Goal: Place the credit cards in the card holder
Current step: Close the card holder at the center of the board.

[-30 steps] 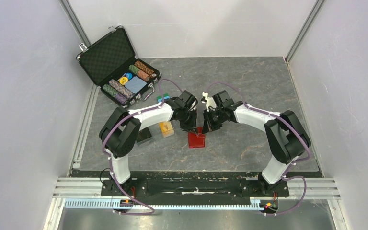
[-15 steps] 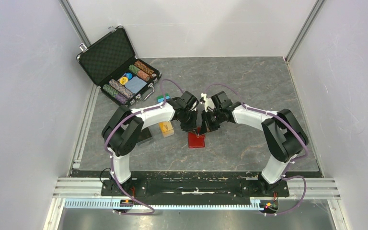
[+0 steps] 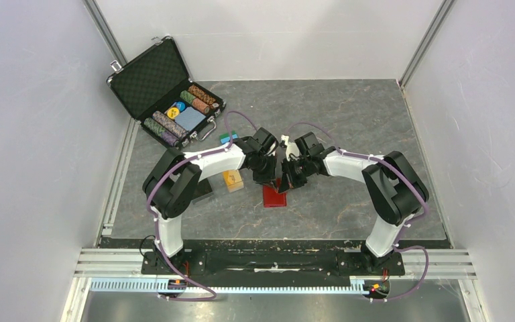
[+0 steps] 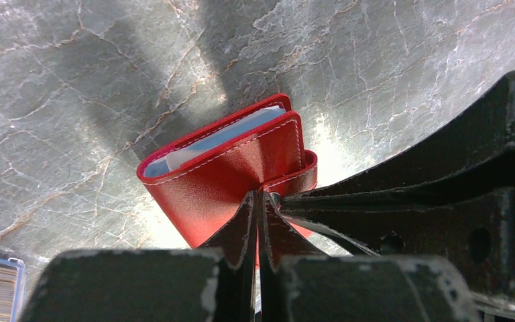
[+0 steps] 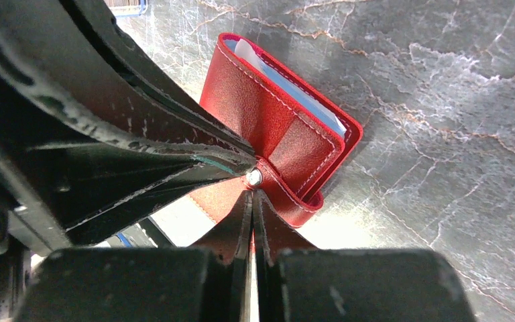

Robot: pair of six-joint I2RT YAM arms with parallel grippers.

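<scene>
— Between the two wrists, on the table (image 3: 349, 201), what can you see?
— From above my arms cover the far edge of the card holder (image 3: 274, 196). My left gripper (image 4: 259, 198) is shut tight at its strap. My right gripper (image 5: 253, 194) is fully closed at the snap (image 5: 253, 178), but I can't tell if it grips. A pale card (image 4: 221, 137) peeks out. Farther left, the orange cards (image 3: 233, 180) are half hidden.

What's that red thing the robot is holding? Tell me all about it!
It is the card holder, a small red wallet that looks like leather, with pale stitching along its edges. It is folded nearly shut, with a pale blue card peeking from inside. A strap with a metal snap wraps around its edge. The left gripper and right gripper both pinch it with shut jaws, over the grey table.
</scene>
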